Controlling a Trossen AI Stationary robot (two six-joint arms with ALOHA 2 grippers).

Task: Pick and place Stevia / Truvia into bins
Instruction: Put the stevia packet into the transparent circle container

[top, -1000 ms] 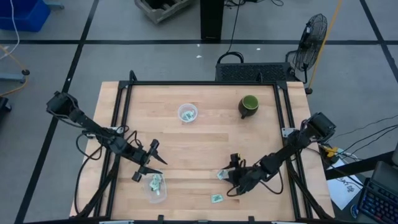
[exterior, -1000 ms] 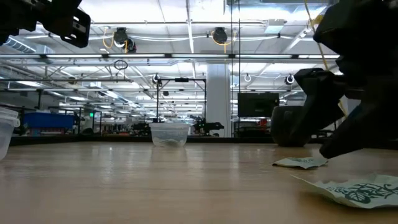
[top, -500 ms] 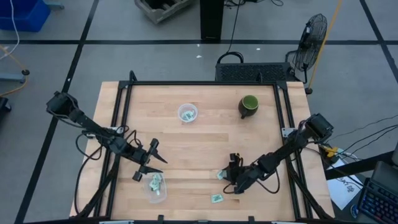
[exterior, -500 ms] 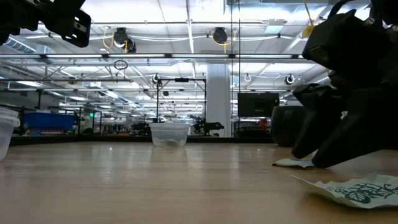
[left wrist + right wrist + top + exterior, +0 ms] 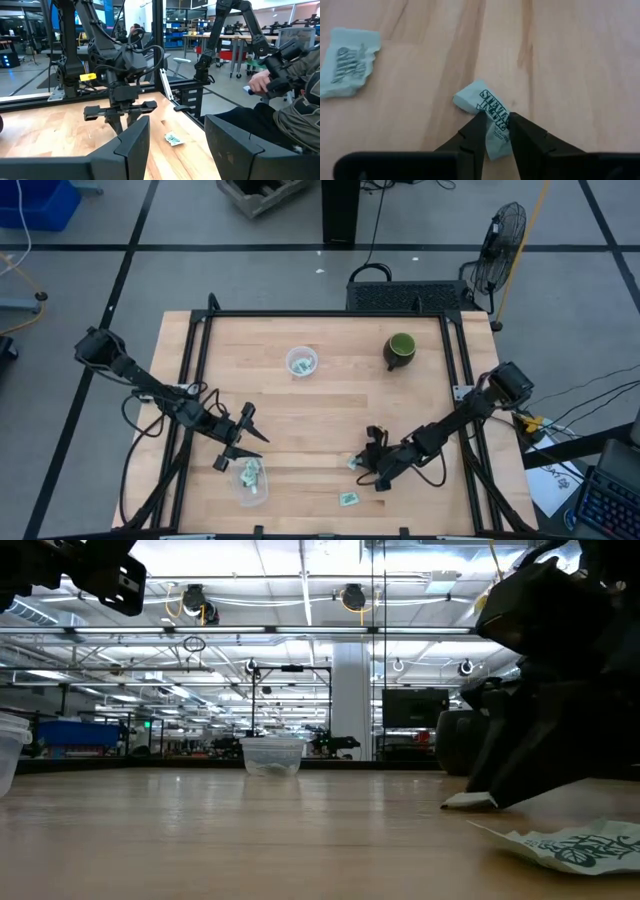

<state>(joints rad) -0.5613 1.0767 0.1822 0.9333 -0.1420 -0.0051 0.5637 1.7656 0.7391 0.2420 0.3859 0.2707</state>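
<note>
Right gripper: the right gripper (image 5: pixel 366 465) is lowered to the table (image 5: pixel 330 405) near its front edge, right of centre; in the right wrist view its fingertips (image 5: pixel 479 121) are seen drawn almost together, a narrow gap being left between them, with a sachet (image 5: pixel 488 118) pinched at its near end.
Contact: the sachet is gripped between the two dark tips while its far end lies flat on the wood; in the low view the dark fingers are seen planted on it at table level (image 5: pixel 470 801).
Held sachet, look: a small pale green-white paper packet, printed "STEVIA" in dark letters, slightly creased.
Held sachet, direction: its long axis is laid at a slant to the wood grain, with one corner pointed away from the gripper and the other end tucked between the tips.
Held sachet, place: in the high view it shows as a small green patch (image 5: pixel 354 462) just beside the gripper.
Second sachet: a crumpled one (image 5: pixel 348 61) lies apart from the held one; seen nearer the front edge from above (image 5: pixel 348 499).
Left gripper: the left gripper (image 5: pixel 240 440) is held above the oval tub (image 5: pixel 250 480), fingers half open, nothing between them.
Oval tub: green sachets are held in it, at the table's front left.
Round cup: the round cup (image 5: pixel 301 362) stands toward the rear, sachets inside.
Mug: a dark green mug (image 5: pixel 399 349) stands at the rear right.
</note>
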